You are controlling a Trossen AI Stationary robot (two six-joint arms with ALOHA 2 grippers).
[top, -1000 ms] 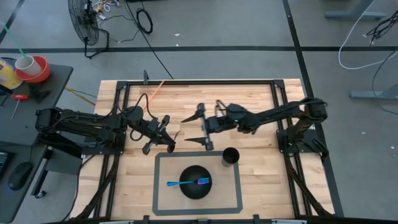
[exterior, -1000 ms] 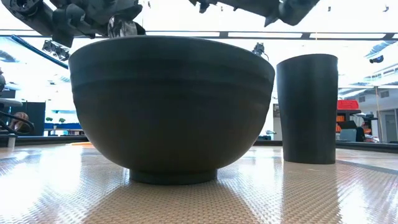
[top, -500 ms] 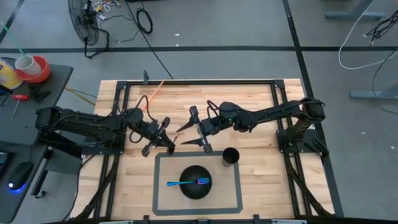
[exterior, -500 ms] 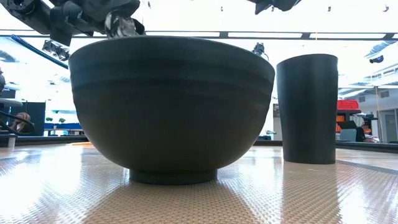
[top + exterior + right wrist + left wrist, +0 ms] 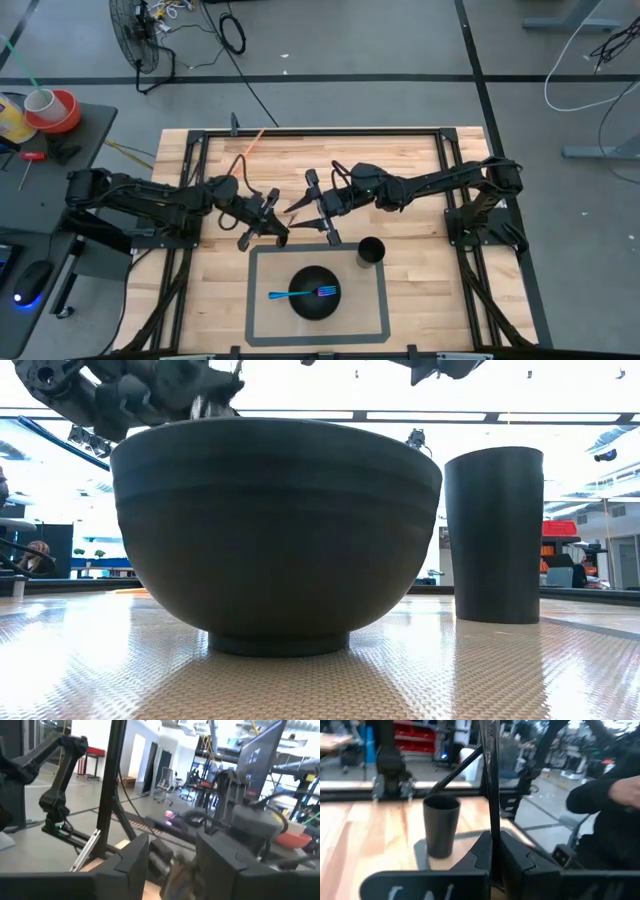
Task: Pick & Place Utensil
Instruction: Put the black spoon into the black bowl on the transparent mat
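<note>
A blue fork (image 5: 300,294) lies across the black bowl (image 5: 316,293), its handle sticking out over the rim toward the table's left. The bowl stands on a grey-edged mat (image 5: 255,300), and in the low view its wall (image 5: 275,530) hides the fork. A black cup (image 5: 371,251) stands upright by the mat's far right corner. My left gripper (image 5: 270,230) hovers shut just beyond the mat's far left corner; its fingers (image 5: 485,847) meet in the left wrist view. My right gripper (image 5: 310,215) hovers open beside it, above the table beyond the bowl.
The cup (image 5: 441,827) shows ahead of my left gripper, and stands right of the bowl at table height (image 5: 495,535). Black frame rails (image 5: 320,130) edge the table. A person's dark sleeve (image 5: 605,820) shows beyond the table. Bare wood lies on both sides of the mat.
My right gripper has moved toward the table's left, closing on my left gripper, then held still. My left gripper has shifted slightly toward the table's right and near edge. The fork, bowl and cup have stayed where they were.
</note>
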